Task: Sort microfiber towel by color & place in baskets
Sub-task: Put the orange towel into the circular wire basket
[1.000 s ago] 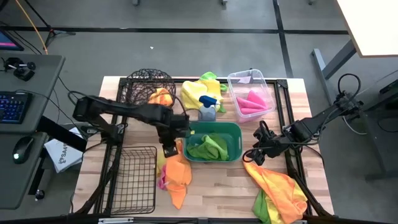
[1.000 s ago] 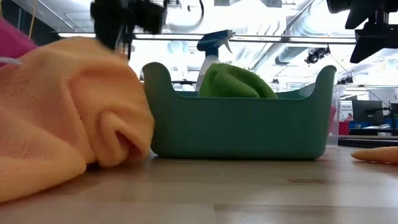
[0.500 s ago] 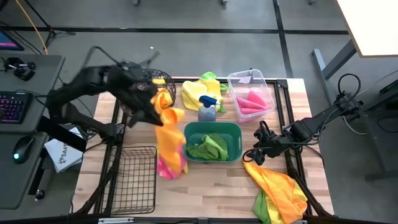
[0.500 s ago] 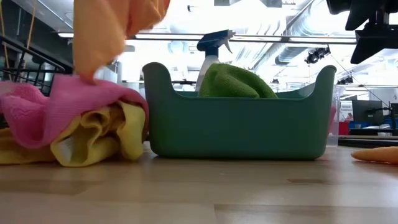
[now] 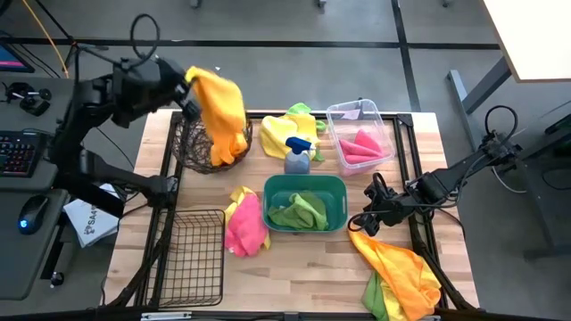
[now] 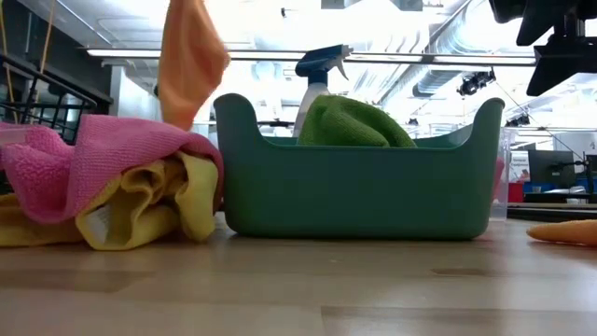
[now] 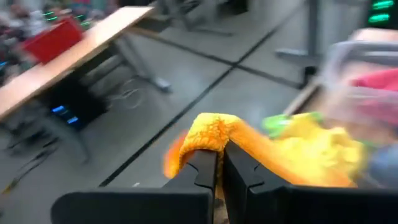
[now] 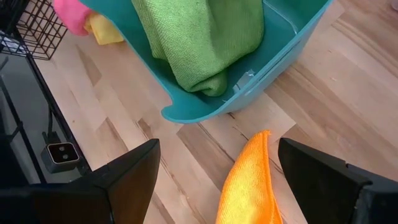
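at the near right edge of the table lies a heap of orange and green towels (image 5: 401,275), and the right gripper (image 5: 368,217) hangs just above its upper end, fingers spread wide and holding nothing. further in, the teal tub (image 5: 306,202) holds a green towel (image 5: 299,210), with a pink and yellow pile (image 5: 244,223) beside it. farthest back, the left gripper (image 5: 189,87) pinches an orange towel (image 5: 221,114) that dangles into the round wire basket (image 5: 212,135)

In the left wrist view, motion blur smears the clear bin (image 7: 367,68) and yellow towels (image 7: 317,146). At the table's (image 5: 312,272) 5 o'clock corner, the high view's edge crops the towel pile (image 5: 401,283).
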You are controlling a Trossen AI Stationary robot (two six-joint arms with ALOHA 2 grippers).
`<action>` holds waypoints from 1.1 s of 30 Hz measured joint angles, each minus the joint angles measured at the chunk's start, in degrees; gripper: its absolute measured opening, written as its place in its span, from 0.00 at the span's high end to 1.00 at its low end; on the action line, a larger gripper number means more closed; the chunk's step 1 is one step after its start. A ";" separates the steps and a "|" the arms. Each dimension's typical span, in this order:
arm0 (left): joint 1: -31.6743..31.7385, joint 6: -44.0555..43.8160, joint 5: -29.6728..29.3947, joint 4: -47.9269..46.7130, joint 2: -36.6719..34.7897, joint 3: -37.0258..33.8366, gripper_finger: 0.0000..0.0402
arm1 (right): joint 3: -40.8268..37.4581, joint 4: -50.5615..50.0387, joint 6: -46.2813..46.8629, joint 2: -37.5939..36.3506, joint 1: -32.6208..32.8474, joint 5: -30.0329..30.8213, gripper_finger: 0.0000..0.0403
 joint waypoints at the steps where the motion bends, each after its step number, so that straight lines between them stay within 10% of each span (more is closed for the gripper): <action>1: 1.46 0.07 -0.03 0.29 0.00 -0.31 1.00 | 0.00 0.00 0.00 0.00 0.00 0.17 0.20; 21: 7.10 -24.85 20.60 30.03 -10.27 -51.34 1.00 | 0.00 -0.05 1.33 0.00 0.00 3.62 0.20; 28: 9.57 -22.43 8.20 28.19 -10.72 -54.97 1.00 | 0.00 -0.14 2.67 0.01 0.00 4.91 0.20; 33: 16.92 -17.18 15.28 26.69 -7.76 -55.06 1.00 | 0.00 -0.08 4.89 0.02 -0.84 4.92 0.20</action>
